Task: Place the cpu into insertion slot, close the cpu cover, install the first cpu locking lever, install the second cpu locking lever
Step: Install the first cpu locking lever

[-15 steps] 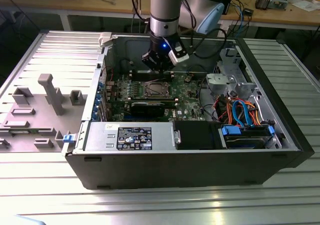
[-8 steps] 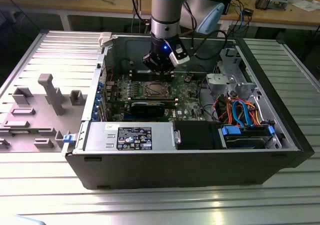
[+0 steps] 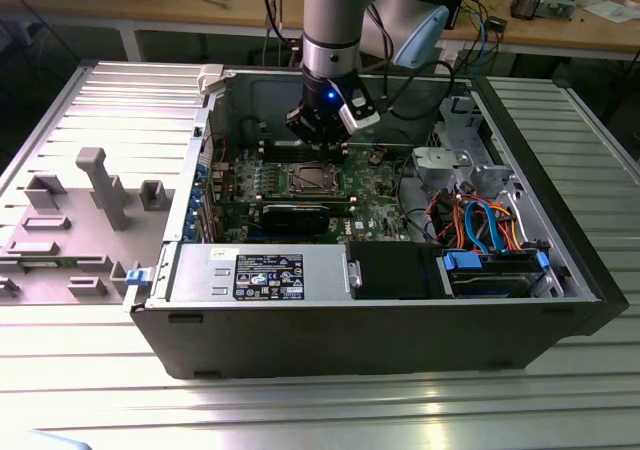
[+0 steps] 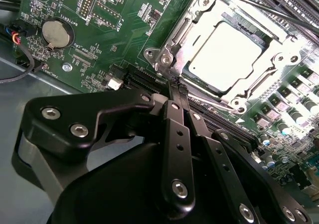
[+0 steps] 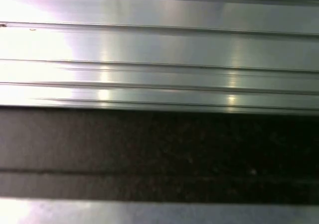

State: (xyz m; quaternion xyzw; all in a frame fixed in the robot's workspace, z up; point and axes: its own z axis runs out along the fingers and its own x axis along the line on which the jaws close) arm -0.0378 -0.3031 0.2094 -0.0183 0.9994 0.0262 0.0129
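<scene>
black gripper linkage fills the near part of the second wrist view, bolted plates and bars running up to the gripper (image 4: 178, 88), whose two slim fingers (image 4: 174, 90) sit pressed together with nothing between them, jaws closed and empty. the tips hang just off one corner of the cover (image 4: 199, 22), near its edge, though contact cannot be told from here. the cover lies flat, a silvery frame with screw heads at its corners, and through its square window shows the cpu (image 4: 227, 55), dull silver top glaring bright, seated in the slot (image 4: 192, 79), of which only the dark rim peeks out under the frame. a thin lever (image 4: 259, 7) runs along the far side of the cover as a straight metal rod. green board (image 4: 124, 25) all around, with a round coin cell (image 4: 57, 31) well off to one side. in the exterior view the arm (image 3: 332, 20) drops almost straight down into the open case (image 3: 400, 310), wrist lit with a small blue dot, the gripper (image 3: 318, 135) poised just behind the socket, where the cover (image 3: 312, 179) reads as a small grey square in the middle of the board. a long black card (image 3: 300, 215) lies just in front of the socket, power supply (image 3: 260, 273) along the near wall, drive cage with orange and blue cables toward the exterior view's right. grey plastic fixtures (image 3: 105, 185) stand on the ribbed table (image 3: 90, 390) at the exterior view's left. the first wrist view gives ribbed aluminium (image 5: 159, 50) above a dark band.
</scene>
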